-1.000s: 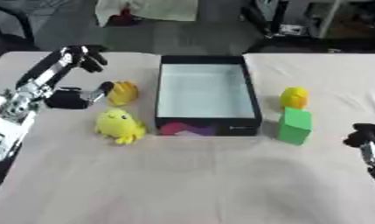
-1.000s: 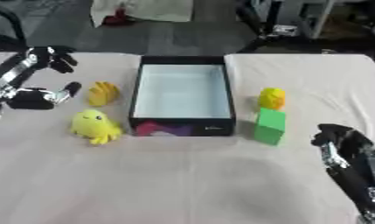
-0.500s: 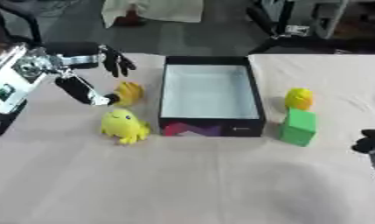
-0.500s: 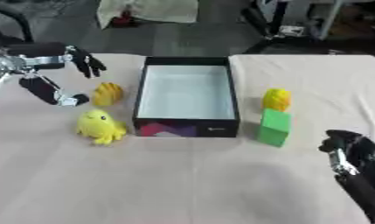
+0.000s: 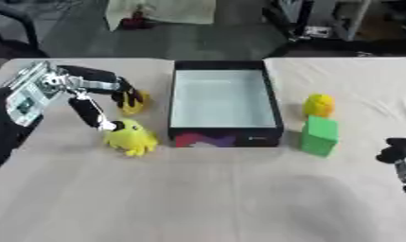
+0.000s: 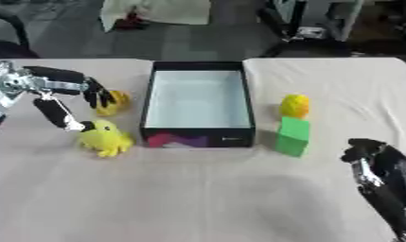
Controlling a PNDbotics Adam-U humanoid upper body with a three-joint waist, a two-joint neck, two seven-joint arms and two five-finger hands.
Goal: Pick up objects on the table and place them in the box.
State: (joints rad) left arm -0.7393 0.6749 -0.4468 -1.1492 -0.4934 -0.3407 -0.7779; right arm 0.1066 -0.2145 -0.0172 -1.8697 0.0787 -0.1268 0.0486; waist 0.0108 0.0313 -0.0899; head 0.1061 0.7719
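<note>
Fingers of the left hand (image 5: 96, 101) spread apart over two yellow toys (image 5: 129, 137) at the box's (image 5: 224, 133) nine o'clock. Green block (image 5: 320, 135) sits at three o'clock. Right hand (image 6: 367, 153) rests, fingers curled.

Both views = head stereo pair, looking down and fwd over the table (image 5: 206, 198) from the robot's side, mid-range, w/ floor and clutter showing past the table's far edge. They share nearly all of the scene: the box (image 5: 224, 101) near the far edge at centre, the left hand (image 5: 98, 101) toward the left edge, the right hand (image 6: 375, 163) by the right edge. Right eye sits slightly to the right, so the box falls further left in it and more of the right hand shows.
</note>
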